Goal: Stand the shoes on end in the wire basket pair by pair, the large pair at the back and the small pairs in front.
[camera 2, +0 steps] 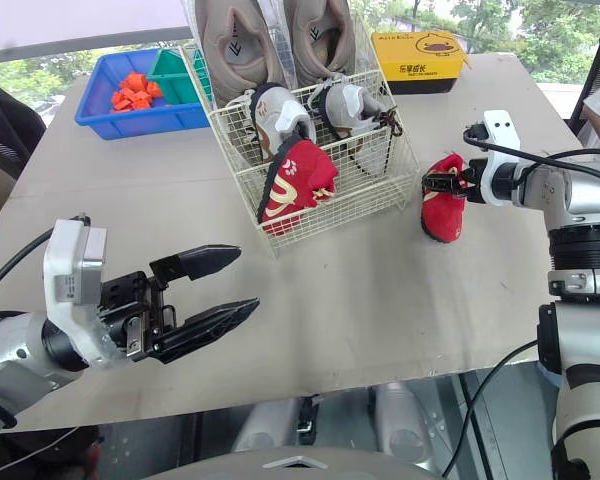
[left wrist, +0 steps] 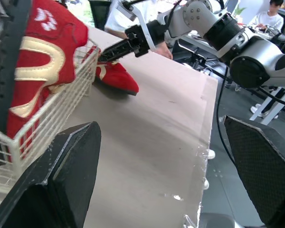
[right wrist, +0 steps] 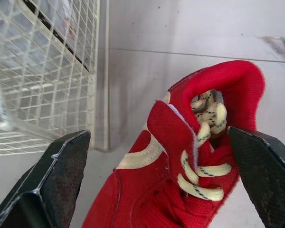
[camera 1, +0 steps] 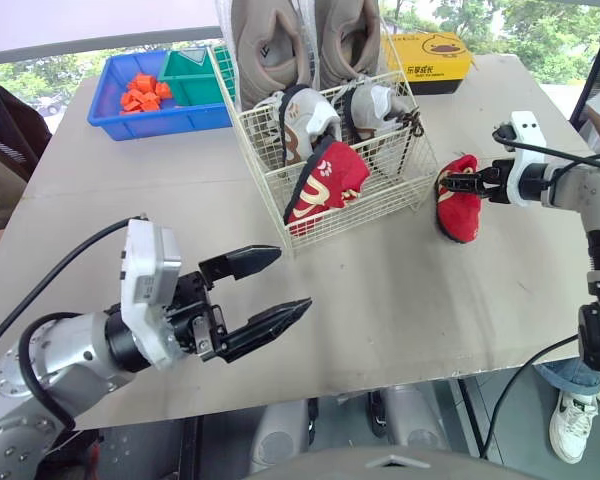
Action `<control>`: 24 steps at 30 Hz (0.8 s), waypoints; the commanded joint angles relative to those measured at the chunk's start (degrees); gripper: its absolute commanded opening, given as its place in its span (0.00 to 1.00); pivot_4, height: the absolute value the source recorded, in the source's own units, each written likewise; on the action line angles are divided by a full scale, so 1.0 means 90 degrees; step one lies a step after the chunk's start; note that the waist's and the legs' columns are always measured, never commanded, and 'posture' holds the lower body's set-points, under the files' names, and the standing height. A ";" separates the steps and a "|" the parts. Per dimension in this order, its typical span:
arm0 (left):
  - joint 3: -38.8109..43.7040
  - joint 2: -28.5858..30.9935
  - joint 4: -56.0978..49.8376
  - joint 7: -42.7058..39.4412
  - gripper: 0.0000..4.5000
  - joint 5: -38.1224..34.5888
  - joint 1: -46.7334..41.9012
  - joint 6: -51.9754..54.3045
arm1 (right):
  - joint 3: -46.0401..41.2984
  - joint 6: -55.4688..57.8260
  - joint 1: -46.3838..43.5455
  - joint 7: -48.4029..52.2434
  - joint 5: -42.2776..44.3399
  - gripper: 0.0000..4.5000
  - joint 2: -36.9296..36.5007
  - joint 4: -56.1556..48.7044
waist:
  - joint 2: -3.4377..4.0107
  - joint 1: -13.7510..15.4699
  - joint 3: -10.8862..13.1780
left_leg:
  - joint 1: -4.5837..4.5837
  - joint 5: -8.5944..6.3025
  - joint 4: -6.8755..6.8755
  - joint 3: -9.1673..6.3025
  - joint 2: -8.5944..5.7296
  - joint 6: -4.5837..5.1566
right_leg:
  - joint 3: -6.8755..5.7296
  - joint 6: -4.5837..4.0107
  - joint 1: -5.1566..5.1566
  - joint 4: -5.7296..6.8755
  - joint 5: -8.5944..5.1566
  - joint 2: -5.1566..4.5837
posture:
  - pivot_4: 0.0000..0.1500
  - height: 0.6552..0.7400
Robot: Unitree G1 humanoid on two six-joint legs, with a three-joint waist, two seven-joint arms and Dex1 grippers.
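Observation:
The wire basket stands at mid-table. A large tan pair is on end at its back, with a small grey-and-white pair in front of that. One small red shoe leans in the front row. Its mate, a red shoe with cream laces, rests on the table just right of the basket. My right gripper is at this shoe's collar, open, with a finger on either side of the tongue. My left gripper hovers open over the near left of the table, holding nothing.
A blue bin with orange pieces and a green container sit at the back left. Right of the basket's back end is a yellow box. The table's near edge is close to my left gripper. People sit at both sides.

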 commanded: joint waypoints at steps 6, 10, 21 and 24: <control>-0.0028 0.0060 -0.0262 0.0136 0.99 -0.0066 0.0096 -0.0363 | -0.0525 0.0423 0.0297 -0.0158 0.0132 1.00 -0.0226 -0.1039 | 0.0002 0.0003 0.0001 | -0.0005 0.0000 -0.0001 -0.0003 0.0000 0.0000 | -0.0003 0.0000 -0.0004 -0.0002 0.0000 0.0001 | 1.00 1.00; -0.0124 0.0128 -0.0180 0.0129 0.99 -0.0055 0.0002 -0.0431 | -0.0262 0.0419 0.0339 -0.0131 -0.0060 1.00 -0.0250 -0.0792 | 0.0002 0.0004 0.0001 | -0.0008 0.0000 0.0000 -0.0001 0.0000 0.0000 | -0.0003 0.0000 -0.0003 -0.0005 0.0000 0.0000 | 1.00 1.00; -0.0277 0.0427 -0.0223 0.0317 1.00 -0.0160 -0.0230 -0.0403 | 0.0574 -0.1341 -0.0433 0.0349 -0.1061 0.25 0.0397 0.1570 | 0.0004 -0.0058 0.0002 | -0.0030 0.0000 -0.0002 0.0013 0.0004 0.0000 | 0.0014 0.0018 -0.0035 -0.0004 0.0011 0.0016 | 1.00 1.00; -0.0195 0.0502 -0.0177 0.0347 1.00 -0.0208 -0.0229 -0.0409 | 0.0512 -0.1508 -0.0470 0.0460 -0.1161 0.01 0.0330 0.1681 | 0.0004 -0.0078 0.0003 | -0.0032 0.0000 -0.0001 0.0015 0.0005 0.0000 | 0.0016 0.0025 -0.0036 -0.0005 0.0016 0.0016 | 1.00 1.00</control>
